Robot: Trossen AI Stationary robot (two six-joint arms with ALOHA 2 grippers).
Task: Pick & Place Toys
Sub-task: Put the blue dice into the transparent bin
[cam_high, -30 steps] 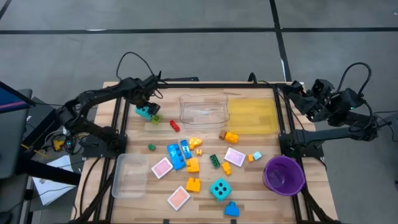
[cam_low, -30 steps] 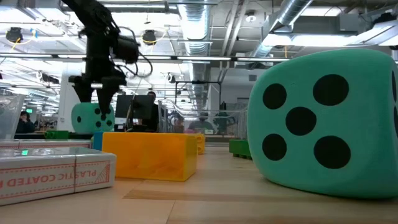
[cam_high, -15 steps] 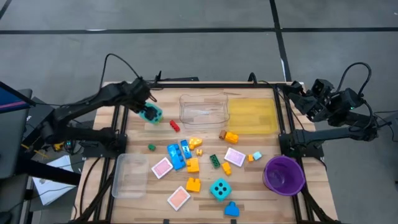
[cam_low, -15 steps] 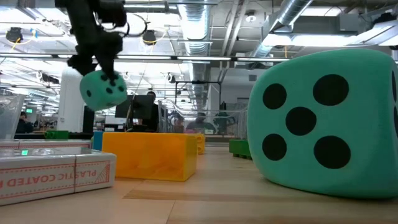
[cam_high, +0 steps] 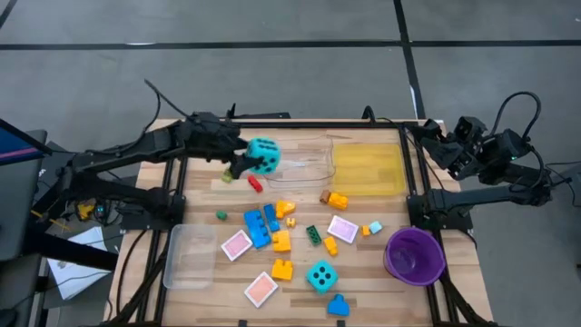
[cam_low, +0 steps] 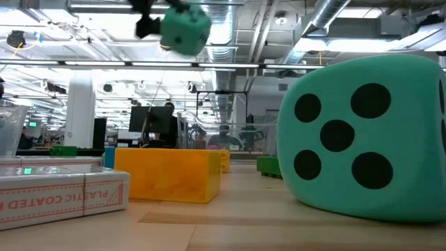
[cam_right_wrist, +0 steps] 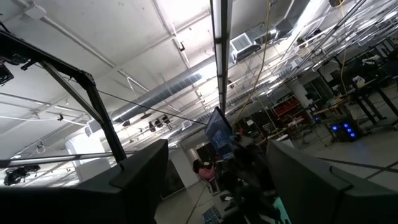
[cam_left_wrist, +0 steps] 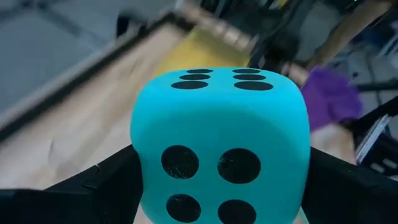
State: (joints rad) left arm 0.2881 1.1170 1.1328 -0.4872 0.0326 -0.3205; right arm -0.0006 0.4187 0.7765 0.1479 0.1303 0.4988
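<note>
My left gripper (cam_high: 247, 161) is shut on a turquoise foam die with black dots (cam_high: 264, 155), held high above the far left of the table beside the clear tray (cam_high: 300, 162). The low view shows this die (cam_low: 185, 26) near the ceiling line. A second die (cam_high: 320, 275) rests on the wood near the front and looms large in the low view (cam_low: 362, 139). Small coloured bricks (cam_high: 272, 227) and flat pink tiles (cam_high: 237, 244) lie scattered mid-table. My right gripper (cam_right_wrist: 217, 186) is raised at the far right, open, with nothing between its fingers. My left gripper pinches the die between its two fingers, one finger (cam_left_wrist: 102, 183) on each of two opposite side faces (cam_left_wrist: 140, 168). The fingers come from the table's left, slanting a little downward. The die is lifted clear, well above the table.
A yellow tray (cam_high: 368, 168) stands next to the clear tray at the far side. A purple bowl (cam_high: 415, 254) sits at the near right and another clear tray (cam_high: 191, 256) at the near left. A red brick (cam_high: 255, 183) lies below the held die.
My left gripper has risen from the table's far left corner and swung toward the right, tipping from pointing down to nearly level. The die it holds has gone from resting on the table to lifted high and clear, next to the clear tray.
</note>
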